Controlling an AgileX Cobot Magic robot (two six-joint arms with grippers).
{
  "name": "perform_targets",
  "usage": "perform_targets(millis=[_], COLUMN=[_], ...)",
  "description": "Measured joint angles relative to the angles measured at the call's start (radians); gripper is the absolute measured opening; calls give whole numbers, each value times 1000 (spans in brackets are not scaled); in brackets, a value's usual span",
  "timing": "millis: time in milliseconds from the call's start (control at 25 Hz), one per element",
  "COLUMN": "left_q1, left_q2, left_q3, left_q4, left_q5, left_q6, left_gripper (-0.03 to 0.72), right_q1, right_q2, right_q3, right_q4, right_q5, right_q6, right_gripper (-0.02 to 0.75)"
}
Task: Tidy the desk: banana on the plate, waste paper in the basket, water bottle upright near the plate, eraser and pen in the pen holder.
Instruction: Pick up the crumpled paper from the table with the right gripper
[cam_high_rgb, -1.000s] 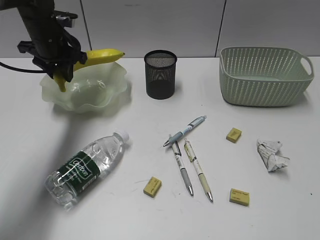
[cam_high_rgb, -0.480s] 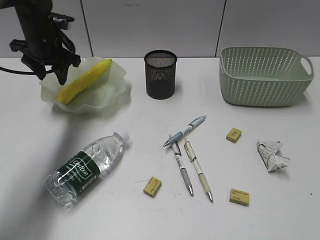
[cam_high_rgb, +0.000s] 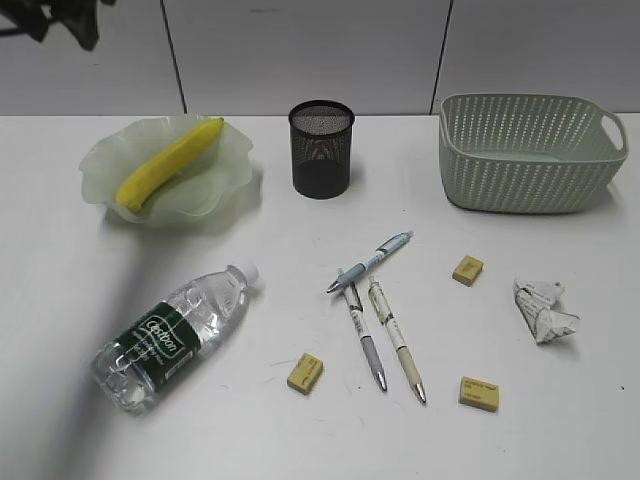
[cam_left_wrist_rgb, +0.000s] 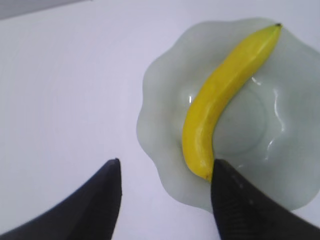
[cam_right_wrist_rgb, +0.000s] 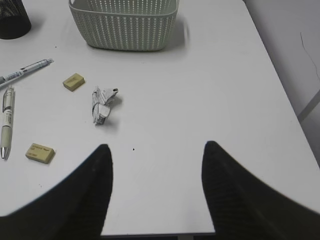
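Banana (cam_high_rgb: 168, 163) on plate (cam_high_rgb: 228, 180); pen holder (cam_high_rgb: 321, 148) right; basket (cam_high_rgb: 530, 152) far right.

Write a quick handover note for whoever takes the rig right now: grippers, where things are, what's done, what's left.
Left gripper: open, empty, above the plate.
Right gripper: open, empty, over bare table.
Done: banana lies on the plate.
Left: waste paper lies before the basket; water bottle lies on its side; three pens and three erasers lie on the table, pen holder unfilled.
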Motion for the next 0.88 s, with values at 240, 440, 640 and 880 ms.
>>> perform_targets(millis=[240, 440, 640, 880], left_q1=[0, 0, 0, 0], left_q2=[-222, -422, -657, -954], left_q3=[0, 49, 258, 603], left_q4=[0, 1, 1, 0], left_q5=[1, 1, 3, 3], left_q6=[0, 0, -2, -20], left_gripper=[426, 426, 426, 426], right_q1=[0, 0, 0, 0], right_q2=[0, 0, 0, 0], right_q3=[0, 0, 0, 0], right_q4=[-1, -1, -2, -2], right_q5=[0, 0, 0, 0], right_q6=[-1, -3, -3, -3], right_gripper=[456, 456, 456, 456])
